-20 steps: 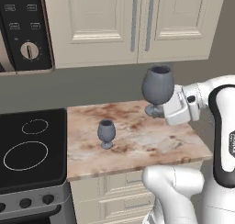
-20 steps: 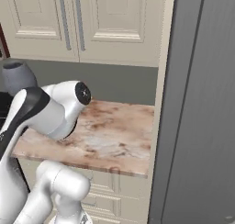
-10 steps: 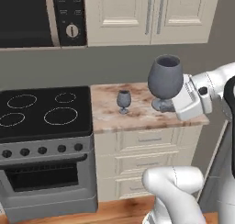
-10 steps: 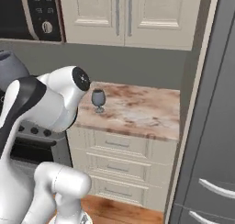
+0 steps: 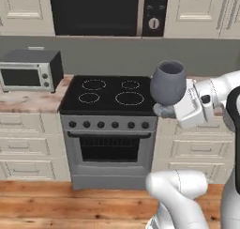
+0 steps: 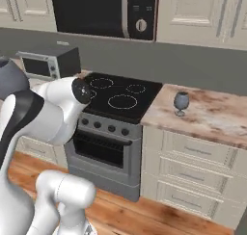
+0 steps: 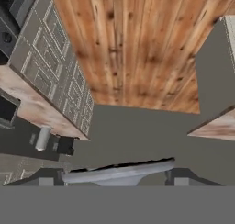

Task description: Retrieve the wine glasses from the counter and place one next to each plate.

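One goblet [image 5: 168,83] held upright in the air by its foot in the gripper [image 5: 165,111], jaws set wide around it, in front of the stove [image 5: 108,95], second goblet [image 6: 181,102] left standing on the counter [image 6: 212,117], at 3 o'clock of the stove, near its edge.

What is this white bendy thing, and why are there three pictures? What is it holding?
It is a robot arm on a base that can drive around a pretend kitchen. Two cameras ride behind it, one on each side, and a third sits on its hand. The gripper holds a blue-grey glass by its foot, upright, in front of the black stove. In the hand picture you see that foot between the fingers, with the wooden floor beyond. A second glass stands on the stone counter beside the stove. A small toaster oven sits on the stove's other side.
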Controlling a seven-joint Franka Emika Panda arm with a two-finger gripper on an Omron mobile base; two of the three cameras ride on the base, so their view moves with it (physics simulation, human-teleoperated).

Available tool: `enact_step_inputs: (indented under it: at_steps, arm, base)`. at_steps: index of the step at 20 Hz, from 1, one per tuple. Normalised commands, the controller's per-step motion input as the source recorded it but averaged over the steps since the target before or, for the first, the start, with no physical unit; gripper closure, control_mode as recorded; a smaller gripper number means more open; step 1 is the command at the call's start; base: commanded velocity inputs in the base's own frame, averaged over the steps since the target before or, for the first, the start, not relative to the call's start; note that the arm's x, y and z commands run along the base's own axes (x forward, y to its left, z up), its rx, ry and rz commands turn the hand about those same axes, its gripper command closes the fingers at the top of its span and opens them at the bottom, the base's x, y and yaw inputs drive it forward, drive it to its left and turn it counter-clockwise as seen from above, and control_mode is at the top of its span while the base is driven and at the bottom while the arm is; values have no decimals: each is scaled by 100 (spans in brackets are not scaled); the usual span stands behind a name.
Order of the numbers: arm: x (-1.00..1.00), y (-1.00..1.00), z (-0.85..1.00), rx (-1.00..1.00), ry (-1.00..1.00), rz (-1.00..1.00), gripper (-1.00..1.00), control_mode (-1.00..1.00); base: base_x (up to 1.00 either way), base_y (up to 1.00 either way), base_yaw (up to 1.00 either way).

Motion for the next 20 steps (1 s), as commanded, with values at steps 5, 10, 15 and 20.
enact_step_inputs:
  at_steps: [5,10,15,20]
  arm:
    - [0,0,0,0,0,0,100,100]
    - [0,0,0,0,0,0,100,100]
    - [0,0,0,0,0,0,100,100]
    - [0,0,0,0,0,0,100,100]
  base:
    - [32,85,64]
    - [45,49,76]
    - [58,32,75]
    - [82,5,77]
